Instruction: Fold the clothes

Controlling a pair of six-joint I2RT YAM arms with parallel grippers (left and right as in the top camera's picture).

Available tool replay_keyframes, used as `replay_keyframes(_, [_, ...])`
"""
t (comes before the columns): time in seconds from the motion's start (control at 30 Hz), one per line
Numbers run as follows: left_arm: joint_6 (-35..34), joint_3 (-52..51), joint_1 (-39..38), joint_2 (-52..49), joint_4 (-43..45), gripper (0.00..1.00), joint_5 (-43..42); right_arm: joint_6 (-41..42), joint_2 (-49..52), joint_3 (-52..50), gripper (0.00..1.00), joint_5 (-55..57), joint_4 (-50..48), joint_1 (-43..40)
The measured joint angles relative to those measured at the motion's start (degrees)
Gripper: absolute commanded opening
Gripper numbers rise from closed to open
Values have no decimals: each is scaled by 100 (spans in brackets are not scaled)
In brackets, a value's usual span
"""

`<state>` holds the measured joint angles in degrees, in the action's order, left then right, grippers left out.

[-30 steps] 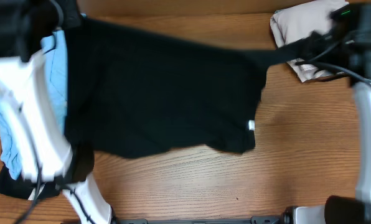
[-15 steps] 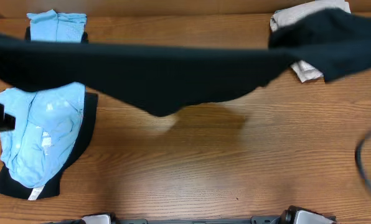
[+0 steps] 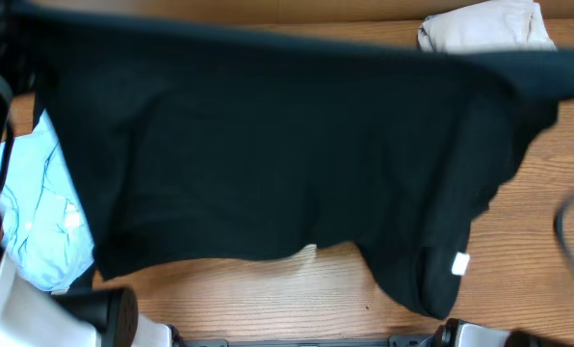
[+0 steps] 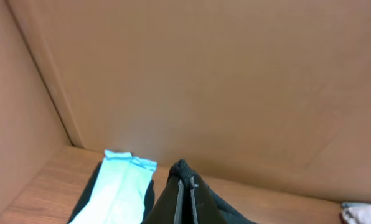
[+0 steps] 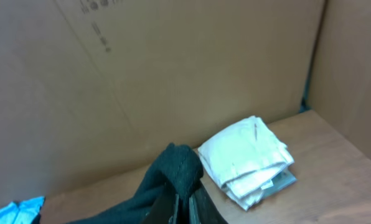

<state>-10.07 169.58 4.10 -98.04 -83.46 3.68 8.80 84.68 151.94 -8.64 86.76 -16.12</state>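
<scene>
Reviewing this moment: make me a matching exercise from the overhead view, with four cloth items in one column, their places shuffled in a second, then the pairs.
1. black garment
2. light blue garment
3. pale folded cloth
4. white label

A. far right corner of the view
B. left edge of the view
C. on the black cloth, near its lower right end
D. spread wide across the middle

Pairs: 1-D, 2-B, 3-A, 4-C

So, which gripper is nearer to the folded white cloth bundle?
Right. The right gripper, shut on the plain black garment, is high above the table on the white bundle's side; the left gripper grips the garment's other end, across the table.
</scene>
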Motion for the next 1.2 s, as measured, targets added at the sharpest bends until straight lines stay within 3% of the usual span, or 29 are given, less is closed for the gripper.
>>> replay_keyframes(0.33, [2,-70,-129,-1867,1644,4,-184,-328,1958,-63,4,-474,-2232,87])
replay_keyframes(0.67, [157,-109,-155,-2072,2817,4,-258,-745,2068,-109,4,-553,-3471,94])
replay_keyframes(0.87, [417,-114,-155,-1976,2507,4,-254,-872,2035,-140,4,-549,-3268,96])
replay_keyframes(1.2, [573,-868,-155,-2291,625,4,-144,-918,2518,-999,4,-968,-1694,96])
